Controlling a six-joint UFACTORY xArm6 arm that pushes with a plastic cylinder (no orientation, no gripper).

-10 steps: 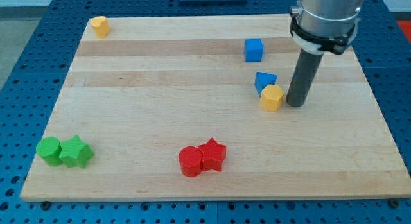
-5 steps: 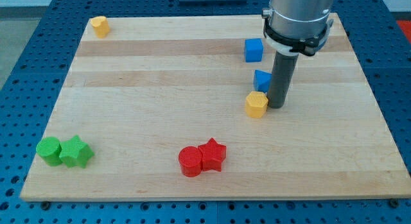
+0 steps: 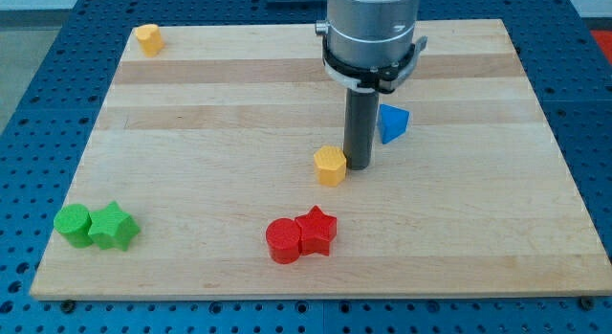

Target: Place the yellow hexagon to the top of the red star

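Observation:
The yellow hexagon (image 3: 330, 166) lies near the middle of the wooden board, above and slightly right of the red star (image 3: 316, 231). My tip (image 3: 359, 166) rests on the board just right of the hexagon, touching or almost touching its right side. The red star sits near the view's bottom, pressed against a red cylinder (image 3: 283, 241) on its left.
A blue triangular block (image 3: 391, 123) lies right of the rod. A second yellow block (image 3: 147, 38) sits at the board's top left corner. A green cylinder (image 3: 73, 224) and green star (image 3: 113, 227) sit at the bottom left. The arm hides part of the board's top.
My tip has moved left and slightly down, pushing the yellow hexagon away from the blue triangular block towards the board's middle. The blue cube is now hidden behind the arm.

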